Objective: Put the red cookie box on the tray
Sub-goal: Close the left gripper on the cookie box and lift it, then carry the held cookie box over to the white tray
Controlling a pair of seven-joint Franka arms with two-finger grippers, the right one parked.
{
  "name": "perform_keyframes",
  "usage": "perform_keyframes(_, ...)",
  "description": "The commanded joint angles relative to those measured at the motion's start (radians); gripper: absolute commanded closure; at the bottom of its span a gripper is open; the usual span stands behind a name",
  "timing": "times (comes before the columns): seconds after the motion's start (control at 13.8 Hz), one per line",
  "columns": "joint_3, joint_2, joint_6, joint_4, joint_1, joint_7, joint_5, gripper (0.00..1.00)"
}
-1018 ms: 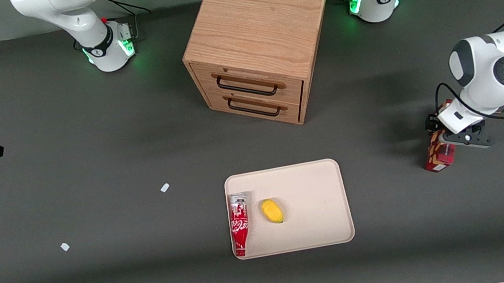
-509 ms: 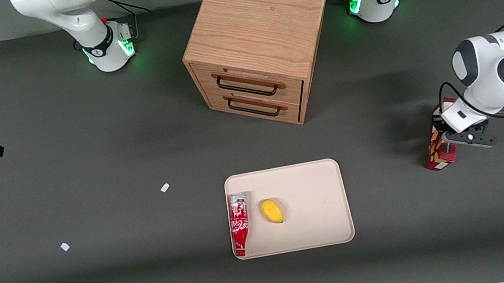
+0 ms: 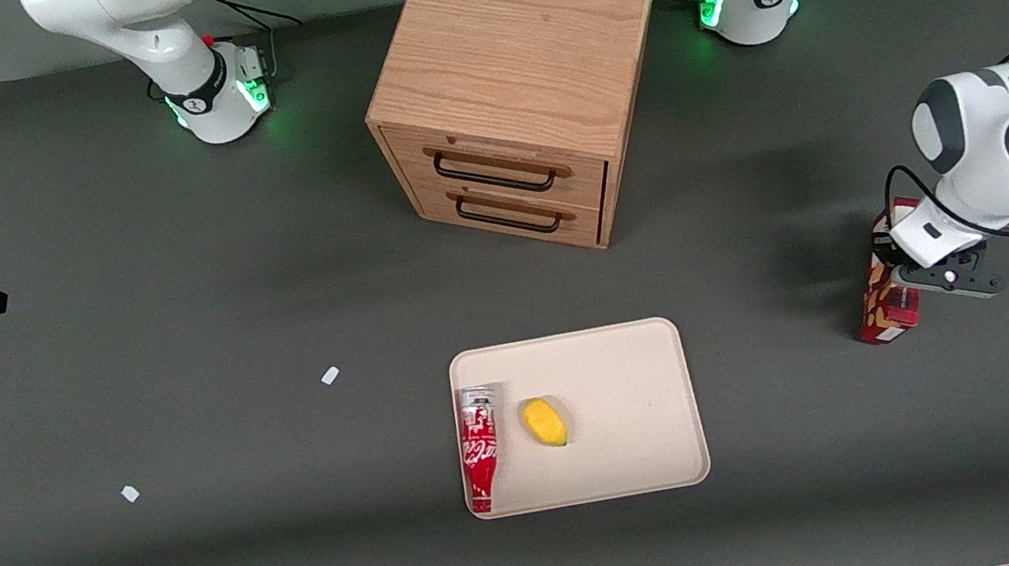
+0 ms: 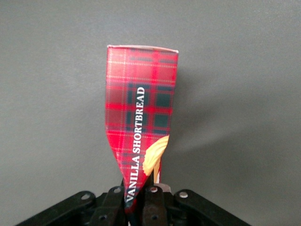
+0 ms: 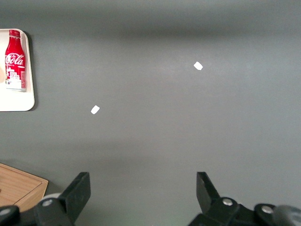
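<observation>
the dark grey worktop (image 3: 167,326) carries everything. the biggest thing on it is the wooden drawer cabinet (image 3: 523,78), standing farther from the front camera than the tray, its two drawers shut and each showing a dark handle.

next in size is the beige tray (image 3: 635,404), lying flat on the worktop nearer the front camera than the cabinet. on it, along the edge toward the parked arm's end, lies a red soda bottle (image 3: 480,447) with white script, on its side. just beside the bottle, also on the tray, sits a small yellow fruit-like object (image 3: 545,422); the two lie close together but apart.

the red cookie box (image 3: 885,304) is off the tray, well apart from it toward the working arm's end of the worktop. in the front view it stands on end, tilted a little, with its lower end at the worktop. the wrist view shows its tartan face (image 4: 141,108) with the words "vanilla shortbread" and a tan cookie picture.

the gripper (image 3: 932,268) is at the box's upper end, and in the wrist view its black fingers (image 4: 153,200) are clamped on the near end of the carton.

two small white scraps (image 3: 330,375) lie on the worktop toward the parked arm's end.
</observation>
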Motion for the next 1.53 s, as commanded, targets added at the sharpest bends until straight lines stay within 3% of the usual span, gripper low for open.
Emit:
perform_keyframes(0.0, 0.013, -0.043, -0.246, 0.158, -0.021, -0.003, -0.010, 1.00)
perform_keyframes(0.22, 0.010, -0.054, -0.491, 0.342, -0.053, -0.050, -0.114, 1.00)
perform_keyframes(0.58, -0.079, -0.027, -0.751, 0.626, -0.135, -0.401, -0.140, 1.00)
perform_keyframes(1.02, -0.139, 0.203, -0.695, 0.852, -0.295, -0.838, -0.177, 1.00)
perform_keyframes(1.24, -0.131, 0.288, -0.607, 0.898, -0.343, -0.880, -0.168, 1.00)
perform_keyframes(1.45, -0.126, 0.374, -0.508, 0.912, -0.405, -0.883, -0.087, 1.00)
